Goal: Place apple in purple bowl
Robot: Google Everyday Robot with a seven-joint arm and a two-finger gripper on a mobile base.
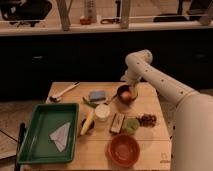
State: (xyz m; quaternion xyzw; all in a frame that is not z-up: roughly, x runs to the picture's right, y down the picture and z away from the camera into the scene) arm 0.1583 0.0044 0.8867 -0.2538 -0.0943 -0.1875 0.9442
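We're seeing the apple [128, 94] as an orange spot inside the purple bowl [121, 98], right of frame centre. It's round, so there's no long axis or heading for us to be tracking. The gripper [128, 86] is hanging right over the bowl's upper rim, so the apple is lying straight below it, slightly toward frame bottom. We can't tell whether it's gripping or released. We're judging the next move as let go if needed, then lift straight up, steering clear of the cup [102, 112] at lower left.
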